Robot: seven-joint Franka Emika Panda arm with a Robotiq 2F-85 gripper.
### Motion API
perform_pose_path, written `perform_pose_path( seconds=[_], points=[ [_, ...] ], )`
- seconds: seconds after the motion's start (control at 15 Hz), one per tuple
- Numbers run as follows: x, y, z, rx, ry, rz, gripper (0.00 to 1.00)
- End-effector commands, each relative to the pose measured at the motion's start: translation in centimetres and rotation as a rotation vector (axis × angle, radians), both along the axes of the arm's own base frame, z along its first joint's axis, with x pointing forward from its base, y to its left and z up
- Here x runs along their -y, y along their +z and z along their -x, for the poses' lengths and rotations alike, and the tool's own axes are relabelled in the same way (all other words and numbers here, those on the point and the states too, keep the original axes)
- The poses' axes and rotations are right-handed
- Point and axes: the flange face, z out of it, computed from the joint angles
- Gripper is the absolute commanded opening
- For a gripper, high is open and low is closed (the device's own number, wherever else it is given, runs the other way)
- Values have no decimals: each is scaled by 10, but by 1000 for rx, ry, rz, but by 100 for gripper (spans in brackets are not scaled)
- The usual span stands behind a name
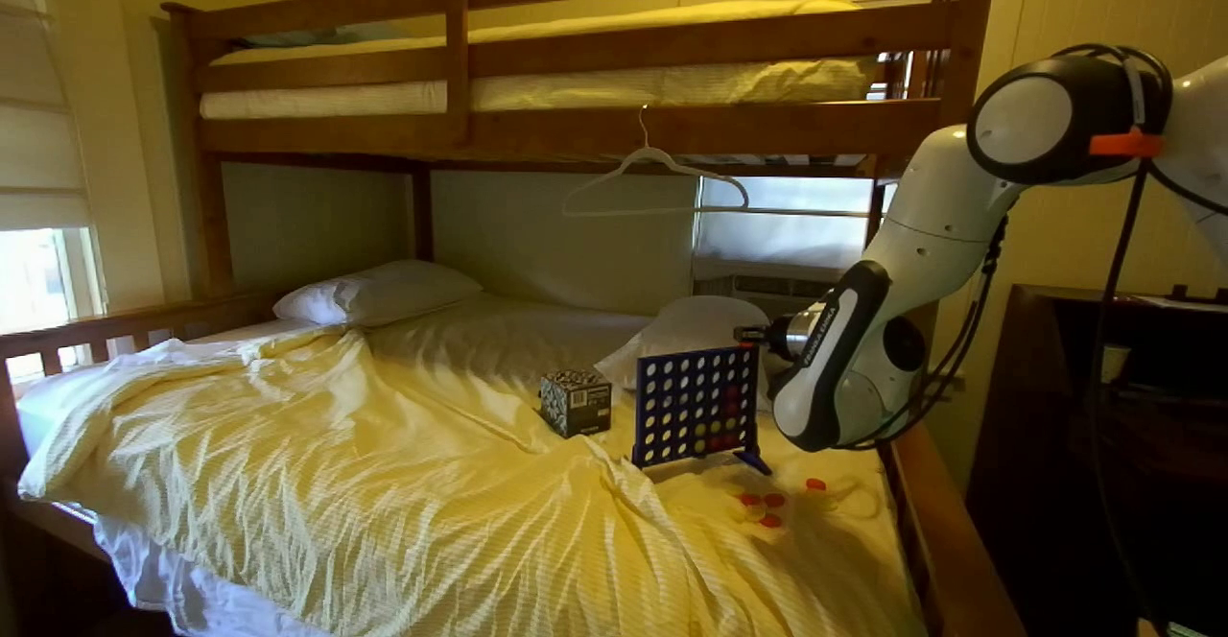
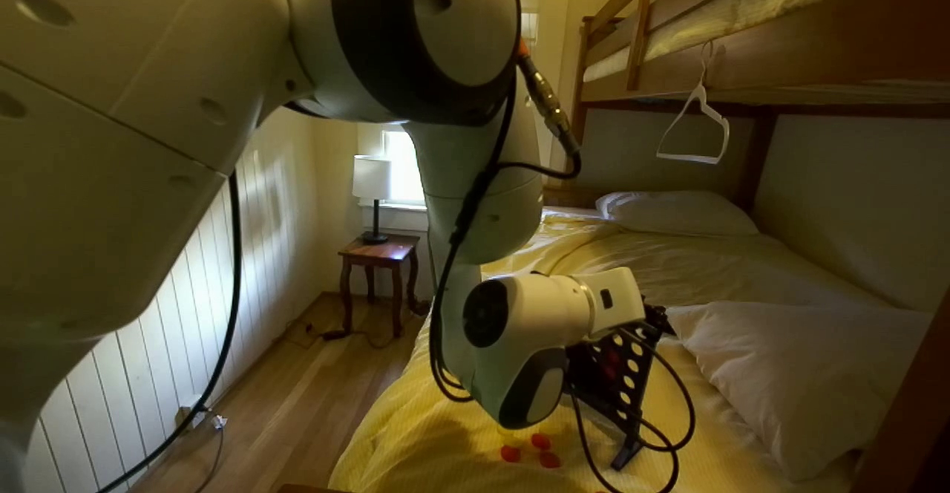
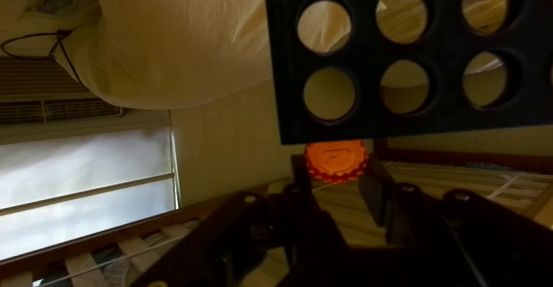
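Note:
An orange-red disc (image 3: pixel 335 161) with a notched rim is pinched between the fingertips of my gripper (image 3: pixel 335 166), shown in the wrist view. Just past it stands the dark blue grid rack (image 3: pixel 367 84), whose top edge covers part of the disc. Whether the disc has entered the slot, I cannot tell. In an exterior view the gripper (image 1: pixel 755 335) is at the top corner of the upright rack (image 1: pixel 692 405), at the end nearest the arm. Red and yellow discs fill some lower holes at that end. Several red discs (image 1: pixel 774 501) lie loose on the yellow bedspread (image 1: pixel 432 503).
A patterned box (image 1: pixel 576 403) sits beside the rack, and a white pillow (image 2: pixel 801 374) lies close behind it. From the upper bunk rail (image 1: pixel 710 129) hangs a white hanger (image 1: pixel 648 153). A black cable (image 2: pixel 686 396) loops near the wrist. The wooden bed rail (image 1: pixel 945 541) borders the bed.

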Motion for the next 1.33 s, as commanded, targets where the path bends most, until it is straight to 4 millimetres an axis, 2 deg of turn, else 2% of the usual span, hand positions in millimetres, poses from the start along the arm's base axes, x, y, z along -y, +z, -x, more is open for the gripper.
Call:
perform_pose_path(
  seconds=[0.0,0.67,1.07,1.13,1.2,1.27],
  points=[
    [-1,4,5,3,8,22,9],
    [1,-9,20,-36,-36,1,9],
    [-1,-8,20,-38,-46,-2,9],
    [-1,-8,20,-38,-46,-3,59],
    [-2,-8,20,-37,-46,-3,60],
    [-4,-11,23,-37,-45,-5,66]
  ],
)
